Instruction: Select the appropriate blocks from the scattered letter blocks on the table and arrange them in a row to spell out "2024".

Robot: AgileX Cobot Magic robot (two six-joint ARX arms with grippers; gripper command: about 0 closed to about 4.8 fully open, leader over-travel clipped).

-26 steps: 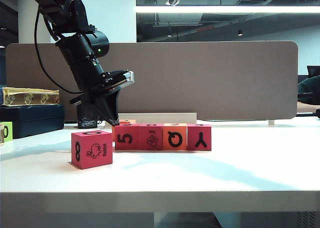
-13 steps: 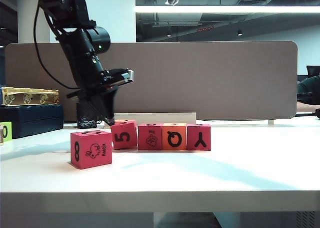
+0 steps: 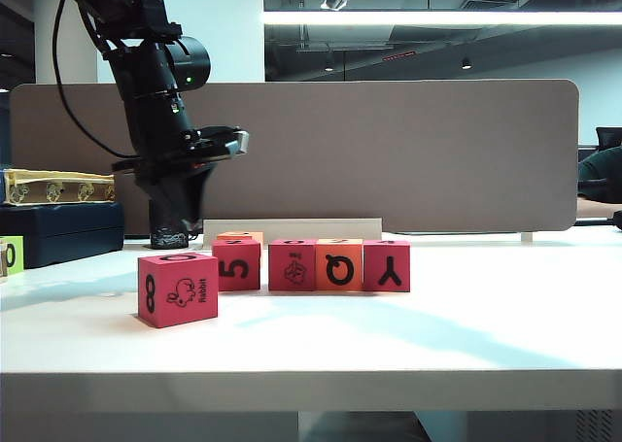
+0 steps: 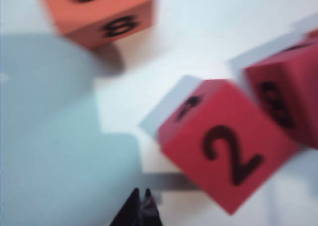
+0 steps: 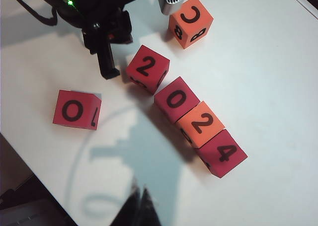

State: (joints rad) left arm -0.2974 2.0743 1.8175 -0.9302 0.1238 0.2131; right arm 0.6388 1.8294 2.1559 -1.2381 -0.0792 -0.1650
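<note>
Left gripper (image 5: 108,69) jaws clenched, empty, hovering just beside the 2 block (image 5: 147,68), which sits skewed, a gap off the row (image 5: 198,125). Nudge it square, gently, flush against the 0. Right gripper (image 5: 139,206) jaws clenched, high over the counter (image 5: 258,62). Count: six cubes, four pink, two orange.

Six letter blocks (image 5: 176,99) — four magenta-pink, two orange — and two shut pincers (image 5: 138,202).

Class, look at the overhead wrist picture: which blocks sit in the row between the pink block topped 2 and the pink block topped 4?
Two: a pink 0 block and an orange 2 block, seen in the right wrist view.
</note>
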